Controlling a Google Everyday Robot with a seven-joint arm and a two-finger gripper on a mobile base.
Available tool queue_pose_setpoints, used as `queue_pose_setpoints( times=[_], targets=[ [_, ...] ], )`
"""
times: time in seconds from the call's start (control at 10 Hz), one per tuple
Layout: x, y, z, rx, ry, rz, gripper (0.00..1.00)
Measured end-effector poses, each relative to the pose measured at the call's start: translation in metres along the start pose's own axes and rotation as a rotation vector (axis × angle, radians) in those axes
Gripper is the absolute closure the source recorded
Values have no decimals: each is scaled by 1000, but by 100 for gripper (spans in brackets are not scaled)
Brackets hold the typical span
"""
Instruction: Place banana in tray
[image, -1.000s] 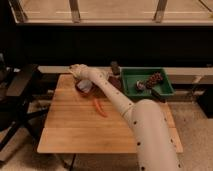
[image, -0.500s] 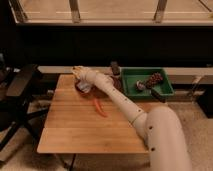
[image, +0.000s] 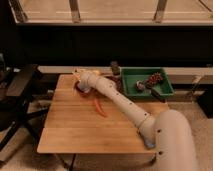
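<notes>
My gripper (image: 80, 76) is at the far left back of the wooden table (image: 75, 130), with the white arm reaching to it from the lower right. A small pale yellow piece, the banana (image: 77, 73), shows right at the gripper's tip; whether it is held is unclear. A dark-red bowl (image: 82, 89) sits just under and in front of the gripper, partly hidden by it. The green tray (image: 131, 75) stands at the back right of the table, well to the right of the gripper.
A thin orange-red carrot-like piece (image: 100, 107) lies on the table beside the arm. The tray holds a dark red bumpy item (image: 154, 79) and a small greyish one (image: 141, 86). A dark object (image: 115, 67) stands behind the tray's left corner. A black chair (image: 20, 85) stands left of the table.
The gripper has stayed near the bowl, shifting slightly right. The arm's lower part has swung right, baring more of the table's front.
</notes>
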Motion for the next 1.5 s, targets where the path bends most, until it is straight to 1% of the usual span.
queue_pose_setpoints(
  times=[0.3,0.4,0.6,0.7,0.8,1.0,1.1,1.2,1.3,1.4,1.5],
  targets=[
    [0,0,-1,0,1,-1,89],
    [-1,1,-2,-6,13,-3,89],
    [-1,5,-18,-18,42,1,89],
    [-2,9,-34,-38,57,18,89],
    [-3,12,-40,-49,55,24,89],
    [-9,12,-57,-69,37,42,89],
    [-13,14,-68,-87,24,58,89],
    [-14,18,-78,-109,28,71,89],
    [-14,21,-87,-128,48,74,89],
    [-11,25,-96,-138,83,79,89],
    [-9,26,-101,-138,109,83,89]
  ],
)
